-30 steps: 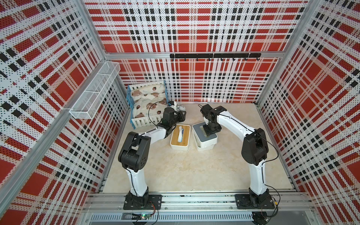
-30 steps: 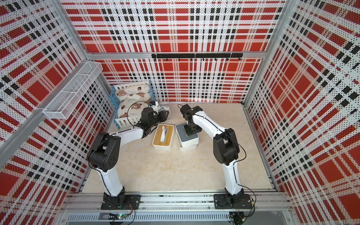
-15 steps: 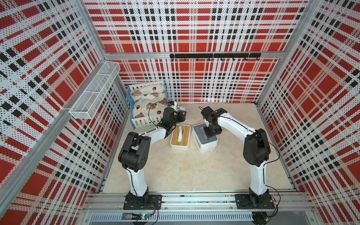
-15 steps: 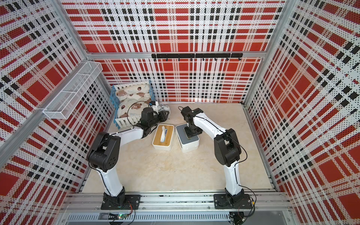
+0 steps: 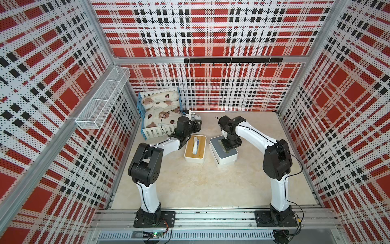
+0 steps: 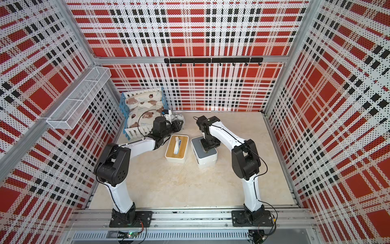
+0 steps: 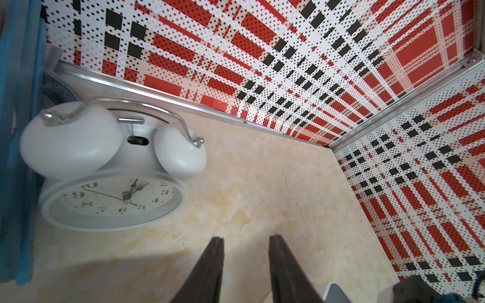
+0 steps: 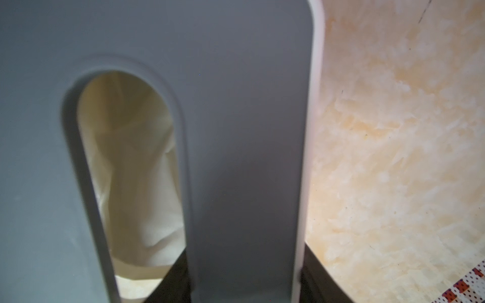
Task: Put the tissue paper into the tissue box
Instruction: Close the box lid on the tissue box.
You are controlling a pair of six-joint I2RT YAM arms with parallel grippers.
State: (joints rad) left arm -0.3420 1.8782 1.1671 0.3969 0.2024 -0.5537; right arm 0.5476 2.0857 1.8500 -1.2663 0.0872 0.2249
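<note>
Views from above: white tissue box (image 5: pixel 224 164) mid-table, grey slotted plastic lid (image 5: pixel 217 147) on top, and the right gripper (image 5: pixel 228 148) comes straight down onto that lid in both top views.
Neighbour: white box with wooden lid (image 5: pixel 195 155) just beside it, a white-and-blue tissue tuft (image 5: pixel 195 145) poking from its slot.
Left arm from above: left gripper (image 5: pixel 195 124) is off past the wooden-lidded box, nosing toward the white twin-bell alarm clock (image 5: pixel 193 116).
Left wrist: jaws parted, nothing between them. The beige marbled tabletop (image 7: pixel 262 183) lies ahead, the clock to one side and apart.
Right wrist: gripper clamped on the lid, one finger down the oval slot, the other outside the lid's edge. Cream tissue paper (image 8: pixel 136 170) shows through the slot, inside the box, right under the fingers.
Key relation: the slot's long axis runs along the fingers' reach and the jaws pinch across it. The right arm is the near one, the left well apart.
Step, my read: lid handling. Whether the lid sits fully down, I cannot tell.
</note>
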